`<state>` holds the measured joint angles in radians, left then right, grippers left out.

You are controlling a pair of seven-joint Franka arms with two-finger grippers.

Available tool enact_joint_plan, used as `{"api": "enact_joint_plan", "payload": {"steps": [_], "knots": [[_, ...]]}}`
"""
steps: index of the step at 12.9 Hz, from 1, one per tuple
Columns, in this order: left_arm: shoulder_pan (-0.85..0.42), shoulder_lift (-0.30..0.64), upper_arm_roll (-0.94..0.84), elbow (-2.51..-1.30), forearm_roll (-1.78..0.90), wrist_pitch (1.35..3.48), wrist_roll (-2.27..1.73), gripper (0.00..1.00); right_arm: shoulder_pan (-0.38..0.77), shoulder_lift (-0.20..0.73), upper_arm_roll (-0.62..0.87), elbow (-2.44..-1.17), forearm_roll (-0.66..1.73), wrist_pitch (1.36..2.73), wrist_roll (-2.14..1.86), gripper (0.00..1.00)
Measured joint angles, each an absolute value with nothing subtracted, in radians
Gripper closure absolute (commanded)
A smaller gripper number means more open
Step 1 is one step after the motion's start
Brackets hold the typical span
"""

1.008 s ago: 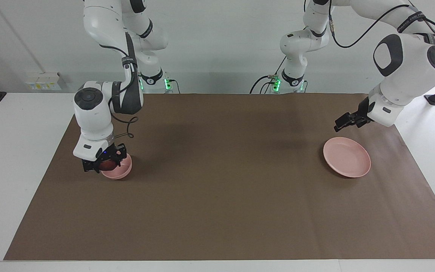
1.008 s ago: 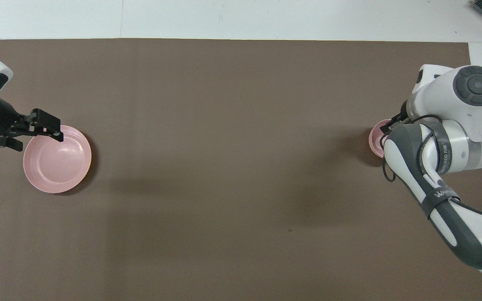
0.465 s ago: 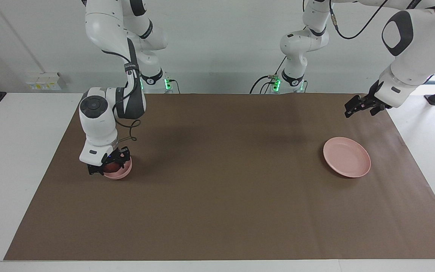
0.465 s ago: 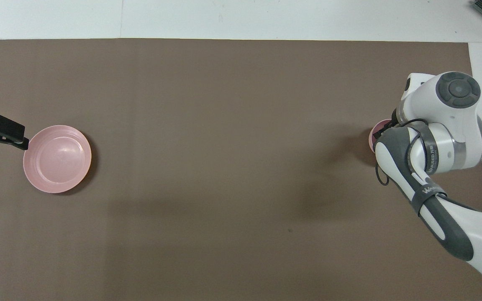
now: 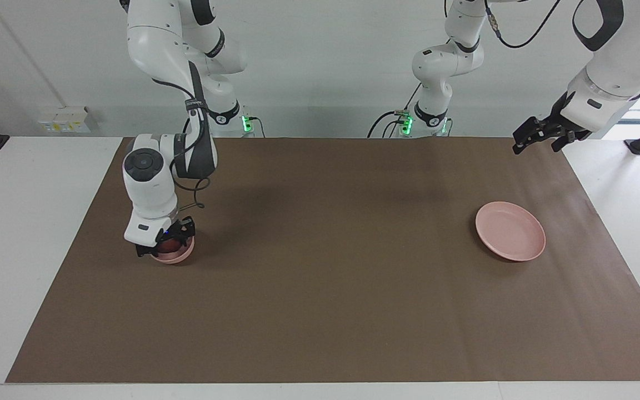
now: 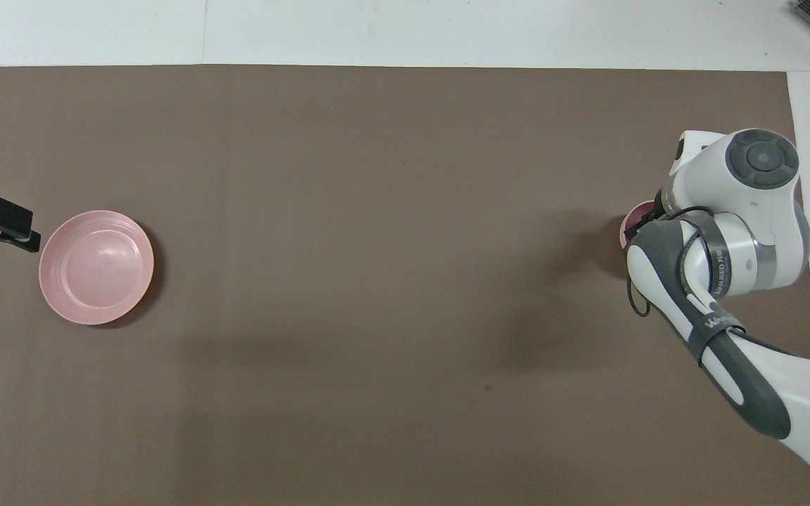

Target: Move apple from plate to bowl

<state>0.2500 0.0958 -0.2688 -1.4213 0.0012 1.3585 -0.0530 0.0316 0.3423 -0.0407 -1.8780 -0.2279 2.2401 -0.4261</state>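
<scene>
The pale pink bowl (image 5: pixel 180 256) stands toward the right arm's end of the table; only a sliver of it (image 6: pixel 628 226) shows in the overhead view, under the right arm. My right gripper (image 5: pixel 165 241) is lowered into the bowl and is shut on the dark red apple (image 5: pixel 171 245), which sits low inside the rim. The wide pink plate (image 5: pixel 510 230) lies toward the left arm's end and has nothing on it (image 6: pixel 95 267). My left gripper (image 5: pixel 536 139) is open and raised, over the mat's edge beside the plate; one of its fingers (image 6: pixel 1 219) shows in the overhead view.
A brown mat (image 5: pixel 325 266) covers the table, with white tabletop (image 5: pixel 25 222) around it. The right arm's elbow and forearm (image 6: pixel 728 246) hang over the bowl.
My right gripper has come down with the apple from just above the bowl into it. My left gripper has risen and pulled back from the plate toward the mat's left edge in the overhead view.
</scene>
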Motion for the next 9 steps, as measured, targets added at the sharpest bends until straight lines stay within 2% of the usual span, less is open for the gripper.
{"api": "enact_joint_plan", "payload": {"steps": [1,3,6,9], "knots": [[0.250,0.096,-0.270,-1.421,0.001,1.358,-0.053,0.00,0.032,0.342,-0.041,-1.880,-0.228,2.241,-0.426,0.54],[0.250,0.096,-0.272,-1.421,0.000,1.358,-0.053,0.00,0.032,0.343,-0.041,-1.884,-0.228,2.243,-0.426,0.45],[0.251,0.096,-0.269,-1.421,0.000,1.355,-0.053,0.00,0.032,0.344,-0.041,-1.885,-0.228,2.243,-0.426,0.24],[0.217,0.096,-0.253,-1.421,-0.001,1.348,-0.053,0.00,0.032,0.344,-0.041,-1.885,-0.228,2.244,-0.426,0.10]]}}
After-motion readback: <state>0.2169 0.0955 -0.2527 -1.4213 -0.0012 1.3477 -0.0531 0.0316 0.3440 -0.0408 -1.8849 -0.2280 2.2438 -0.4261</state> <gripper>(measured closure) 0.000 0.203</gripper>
